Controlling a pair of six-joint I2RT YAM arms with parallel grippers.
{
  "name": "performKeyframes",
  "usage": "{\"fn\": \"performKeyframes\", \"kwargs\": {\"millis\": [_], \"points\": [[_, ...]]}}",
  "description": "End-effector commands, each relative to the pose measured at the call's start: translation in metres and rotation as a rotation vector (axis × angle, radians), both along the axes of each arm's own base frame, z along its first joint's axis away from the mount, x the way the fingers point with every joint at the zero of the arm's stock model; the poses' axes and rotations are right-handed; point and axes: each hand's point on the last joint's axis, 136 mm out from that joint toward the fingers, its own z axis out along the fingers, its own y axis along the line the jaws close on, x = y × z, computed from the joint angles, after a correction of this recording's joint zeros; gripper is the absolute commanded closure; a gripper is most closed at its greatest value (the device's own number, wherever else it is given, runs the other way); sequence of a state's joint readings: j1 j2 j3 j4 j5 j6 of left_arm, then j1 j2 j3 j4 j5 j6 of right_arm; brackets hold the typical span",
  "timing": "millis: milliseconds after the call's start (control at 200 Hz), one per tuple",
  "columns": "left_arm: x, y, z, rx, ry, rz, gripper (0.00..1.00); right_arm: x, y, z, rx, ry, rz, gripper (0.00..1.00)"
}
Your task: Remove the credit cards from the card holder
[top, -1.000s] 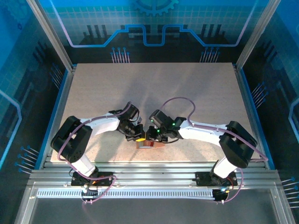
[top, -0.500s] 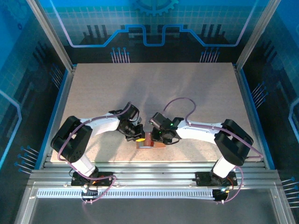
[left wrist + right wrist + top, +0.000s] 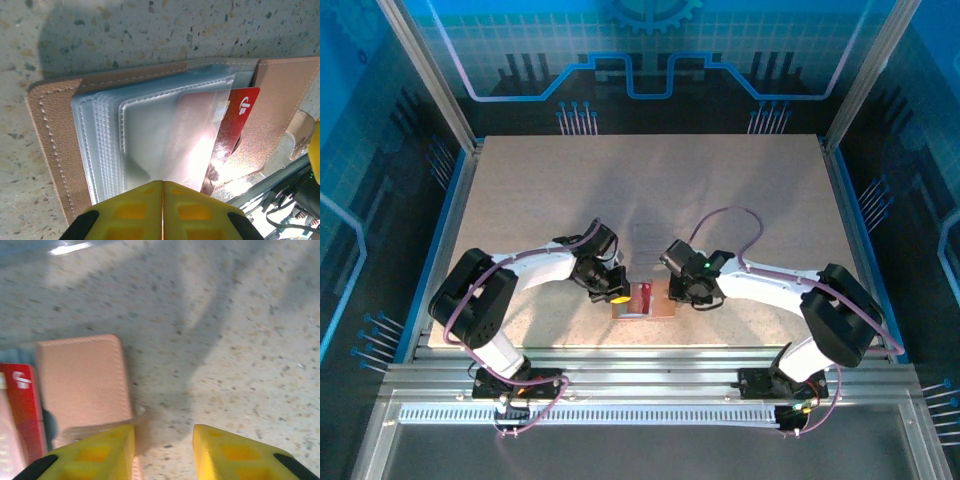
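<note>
The card holder [image 3: 643, 301] lies open at the middle of the near edge of the table [image 3: 650, 190]. The left claw [image 3: 162, 186], closed with fingers together, bears on the clear sleeves [image 3: 150, 130], apparently to pin the holder down. One red credit card [image 3: 241, 114] juts from a sleeve. The right claw [image 3: 163, 432], jaws apart and empty, hovers beside the holder's outer flap [image 3: 82, 380], likely placed to pinch the exposed card.
</note>
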State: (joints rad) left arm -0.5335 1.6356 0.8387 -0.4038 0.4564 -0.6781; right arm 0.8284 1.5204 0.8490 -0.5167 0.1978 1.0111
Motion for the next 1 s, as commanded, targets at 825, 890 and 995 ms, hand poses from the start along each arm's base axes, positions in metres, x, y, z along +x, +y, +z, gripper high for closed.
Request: {"fn": "performKeyframes", "kwargs": {"millis": [825, 890, 995], "points": [[-0.008, 0.006, -0.006, 0.029, 0.015, -0.004, 0.92, 0.009, 0.102, 0.012, 0.438, 0.078, 0.157, 0.76], [-0.008, 0.007, -0.006, 0.030, 0.016, -0.004, 0.92, 0.008, 0.097, 0.007, 0.443, 0.093, 0.146, 0.76], [-0.008, 0.008, -0.008, 0.034, 0.017, -0.003, 0.93, 0.006, 0.090, -0.002, 0.444, 0.112, 0.132, 0.75]]}}
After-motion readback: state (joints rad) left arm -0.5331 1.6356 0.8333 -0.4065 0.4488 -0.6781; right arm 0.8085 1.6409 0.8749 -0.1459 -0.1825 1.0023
